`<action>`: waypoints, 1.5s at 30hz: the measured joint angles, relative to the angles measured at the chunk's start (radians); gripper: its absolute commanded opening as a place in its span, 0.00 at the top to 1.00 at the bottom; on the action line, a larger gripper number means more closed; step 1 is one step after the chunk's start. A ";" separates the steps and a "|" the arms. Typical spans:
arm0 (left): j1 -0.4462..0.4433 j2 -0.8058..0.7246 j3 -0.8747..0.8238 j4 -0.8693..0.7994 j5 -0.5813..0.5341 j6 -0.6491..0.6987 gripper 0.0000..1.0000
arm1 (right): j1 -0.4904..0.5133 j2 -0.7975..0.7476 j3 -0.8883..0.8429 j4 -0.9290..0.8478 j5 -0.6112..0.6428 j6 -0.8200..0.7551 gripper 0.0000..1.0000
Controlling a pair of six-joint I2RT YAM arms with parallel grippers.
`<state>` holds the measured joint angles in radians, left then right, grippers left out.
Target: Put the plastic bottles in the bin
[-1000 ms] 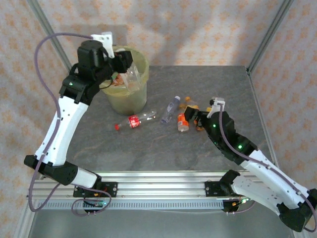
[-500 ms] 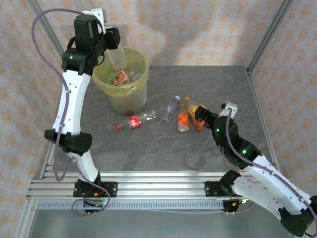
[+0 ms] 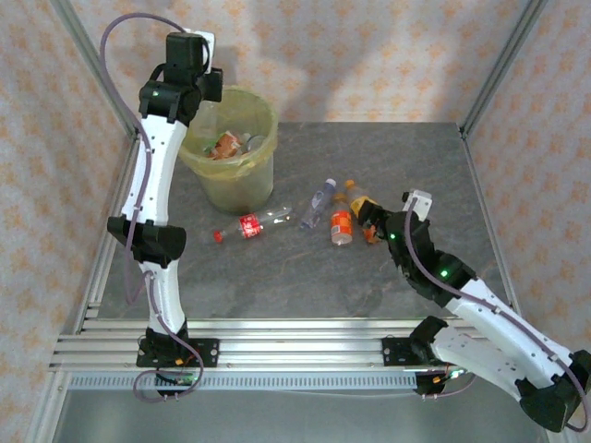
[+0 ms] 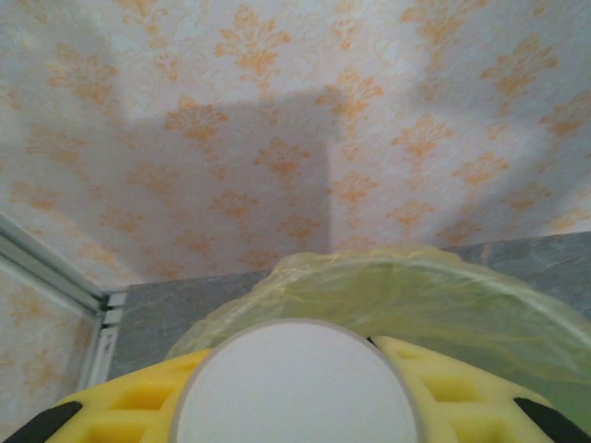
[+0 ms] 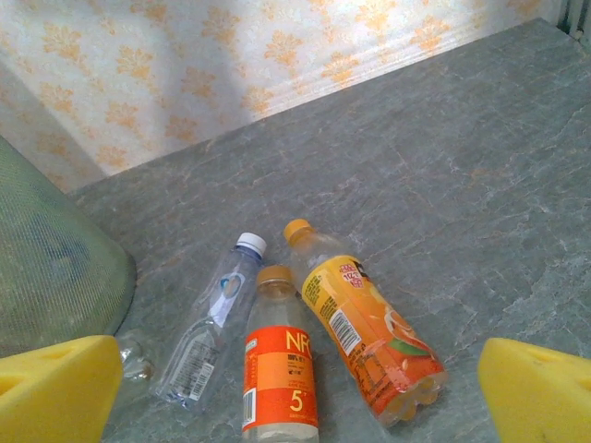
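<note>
The left gripper [image 4: 295,411] is up high over the far left edge of the bin [image 3: 242,185]. It pinches a pale bottle [image 4: 295,378], seen from its round end. More bottles lie inside the bin. The right gripper [image 5: 295,397] is wide open, well above the table [image 3: 388,157], right of the bin. Just in front of it lie a juice bottle [image 5: 369,323], an orange-label bottle [image 5: 280,369] and a clear bottle [image 5: 212,332], side by side. A red-label bottle [image 3: 251,224] lies near the bin.
</note>
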<state>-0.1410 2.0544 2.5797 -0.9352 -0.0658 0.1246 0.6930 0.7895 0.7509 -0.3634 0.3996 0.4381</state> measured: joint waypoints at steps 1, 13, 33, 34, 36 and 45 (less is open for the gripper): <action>0.000 0.000 -0.006 0.000 -0.007 0.018 1.00 | 0.000 0.007 0.000 0.000 -0.001 0.000 0.01; -0.003 0.037 -0.074 0.010 -0.018 0.159 1.00 | 0.000 0.076 0.050 0.001 -0.007 -0.004 0.01; -0.124 0.130 -0.195 0.111 -0.223 0.388 0.04 | 0.000 0.077 0.050 -0.005 -0.006 -0.004 0.01; -0.124 0.130 -0.188 0.111 -0.219 0.377 0.01 | 0.000 0.077 0.050 -0.005 -0.006 -0.004 0.01; -0.124 0.130 -0.173 0.111 -0.206 0.356 0.00 | 0.000 0.078 0.050 -0.005 -0.004 -0.004 0.01; -0.126 0.040 -0.196 0.117 -0.130 0.219 0.00 | 0.000 0.116 0.066 -0.040 0.025 0.016 0.01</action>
<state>-0.2668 2.0949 2.3833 -0.8185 -0.1955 0.3431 0.6930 0.9058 0.8173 -0.4038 0.4244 0.4538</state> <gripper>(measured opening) 0.996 0.991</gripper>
